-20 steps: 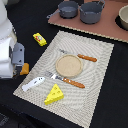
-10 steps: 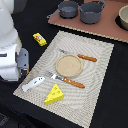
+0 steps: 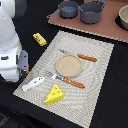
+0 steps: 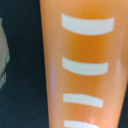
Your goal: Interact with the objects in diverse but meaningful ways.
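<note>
Toy carrot (image 4: 82, 65), orange with pale scores, fills the wrist view; whether the gripper grasps it is unclear.

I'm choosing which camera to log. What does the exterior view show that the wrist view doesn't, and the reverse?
Exterior only: the mat, plate, cheese, fish, packet, fork, knife, pots and arm. Wrist only: a close-up of the orange toy carrot with its white marks. Shared: only the dark surface; the tool appears in neither.
</note>
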